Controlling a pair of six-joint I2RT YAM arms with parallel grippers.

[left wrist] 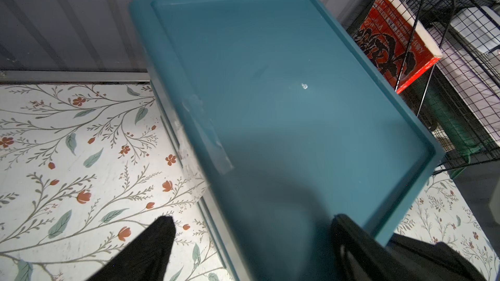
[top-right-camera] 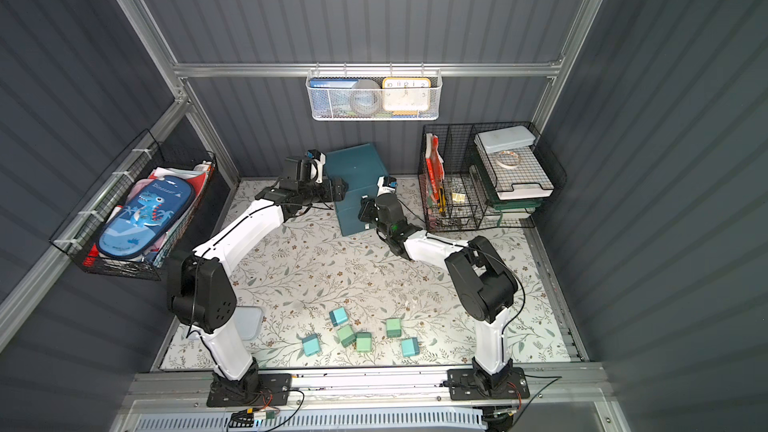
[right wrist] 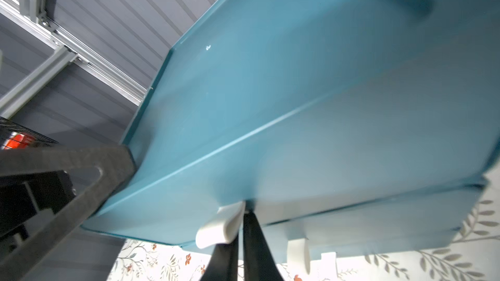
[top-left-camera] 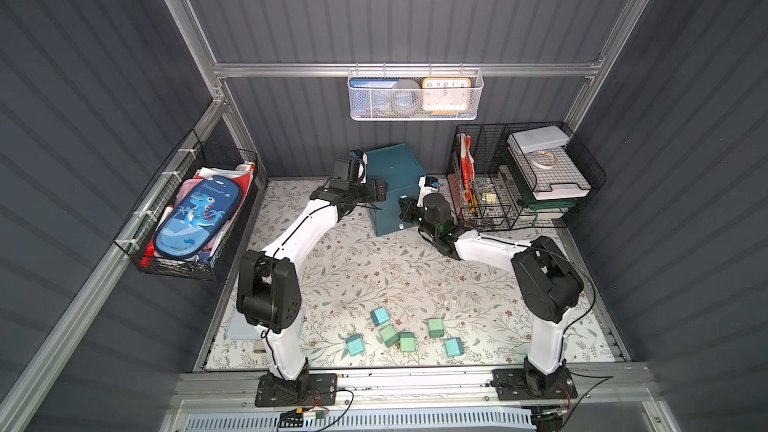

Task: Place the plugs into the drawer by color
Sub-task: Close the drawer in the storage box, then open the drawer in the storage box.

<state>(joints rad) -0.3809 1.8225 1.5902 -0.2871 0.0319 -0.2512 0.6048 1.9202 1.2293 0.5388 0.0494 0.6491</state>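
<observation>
My right gripper (right wrist: 241, 235) pinches top pull tab (right wrist: 216, 228) on drawer cabinet (right wrist: 270, 104) front; middle tab (right wrist: 297, 251) just below; left gripper (left wrist: 254, 241) spread above cabinet top

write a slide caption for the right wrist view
Right gripper pinching the white pull tab on the teal drawer cabinet.

On the worktop (top-left-camera: 353, 268): three light blue plugs (top-left-camera: 379, 316) and three mint green plugs (top-left-camera: 407, 342), six in all. One teal drawer cabinet (top-left-camera: 392, 164) shows three white pull tabs (right wrist: 216, 231). Black wire racks (top-left-camera: 590, 168): two; white mesh basket (top-left-camera: 415, 113): one.
</observation>
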